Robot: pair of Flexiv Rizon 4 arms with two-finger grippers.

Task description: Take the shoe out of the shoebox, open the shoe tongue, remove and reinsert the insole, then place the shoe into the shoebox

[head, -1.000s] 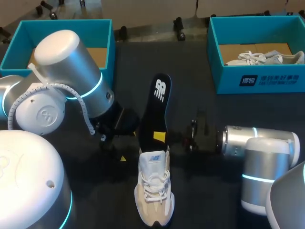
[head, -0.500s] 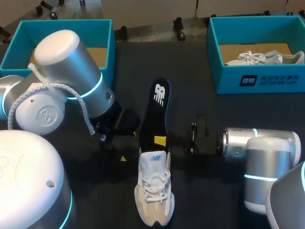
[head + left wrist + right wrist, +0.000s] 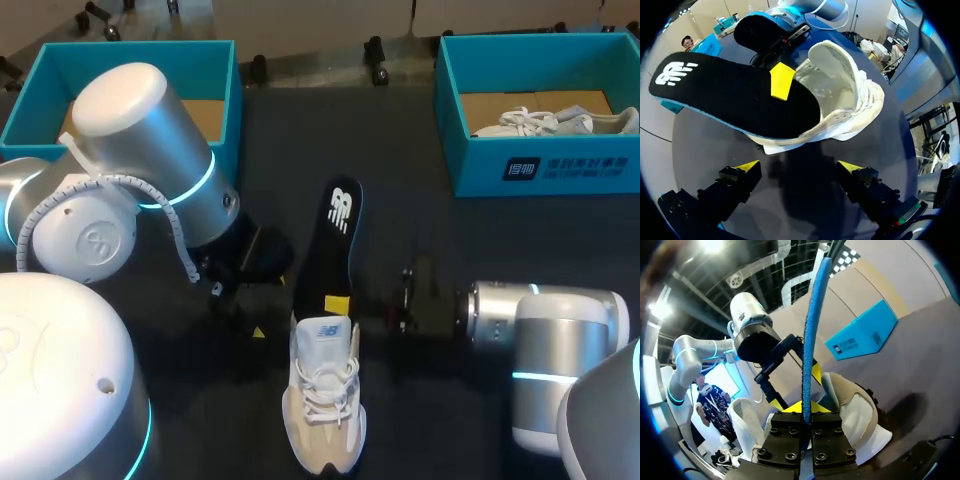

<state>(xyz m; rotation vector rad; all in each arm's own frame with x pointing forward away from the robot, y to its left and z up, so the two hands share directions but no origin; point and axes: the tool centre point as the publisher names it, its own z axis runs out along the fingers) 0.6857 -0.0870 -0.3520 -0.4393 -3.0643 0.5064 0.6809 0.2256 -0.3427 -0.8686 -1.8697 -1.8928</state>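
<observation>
Cream-white laced sneaker (image 3: 325,400) lies near the middle of the dark counter (image 3: 430,220), outside both boxes, with a long black foam insole (image 3: 335,230) slanting up out of its opening. Over the last second that insole has slid lower, its logo end coming nearer the shoe, so the reinsertion looks under way but unfinished: most of the insole is not yet inside. At the far left stands a teal cardboard shoebox (image 3: 140,45) with a brown floor showing, partly hidden by the left arm's bulky silver joint (image 3: 140,150), which would sit in the way of carrying the shoe there. The left gripper (image 3: 799,167) waits just beside the heel, fingers spread and grasping nothing. To the right of the shoe, the right gripper (image 3: 807,407) is clenched on the insole's thin edge. The heel collar and tongue may snag the insole. At the far right a second teal shoebox (image 3: 480,165) contains another pale sneaker (image 3: 560,122).
</observation>
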